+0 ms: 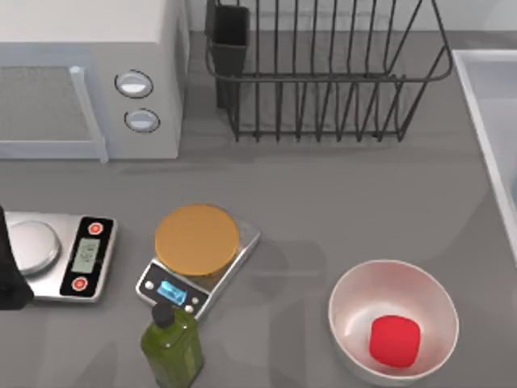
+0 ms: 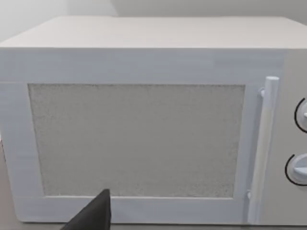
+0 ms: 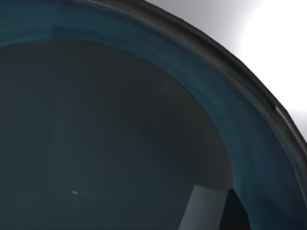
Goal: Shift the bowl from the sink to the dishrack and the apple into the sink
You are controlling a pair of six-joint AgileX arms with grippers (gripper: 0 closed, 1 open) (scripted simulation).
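Note:
The teal-blue bowl (image 3: 120, 124) is seen from very close in the right wrist view, its dark inside curving up to the rim. A grey and black part of my right gripper (image 3: 211, 211) hangs just over the bowl's inside. The red apple (image 1: 394, 339) lies inside a larger pale pink bowl (image 1: 349, 284) at the table's front right. The sink (image 1: 489, 97) runs along the right edge. At the back middle stands the black wire dishrack (image 1: 323, 81) with nothing in it, and a dark cutlery cup (image 1: 230, 36) sits on its left corner. My left arm (image 1: 8, 271) is parked at the left edge.
A white microwave (image 1: 89, 73) takes up the back left, and the left wrist view faces its door (image 2: 136, 139). A silver scale (image 1: 60, 255), a second scale bearing a round tan disc (image 1: 197, 238), and an olive-green bottle (image 1: 171, 343) stand at the front left.

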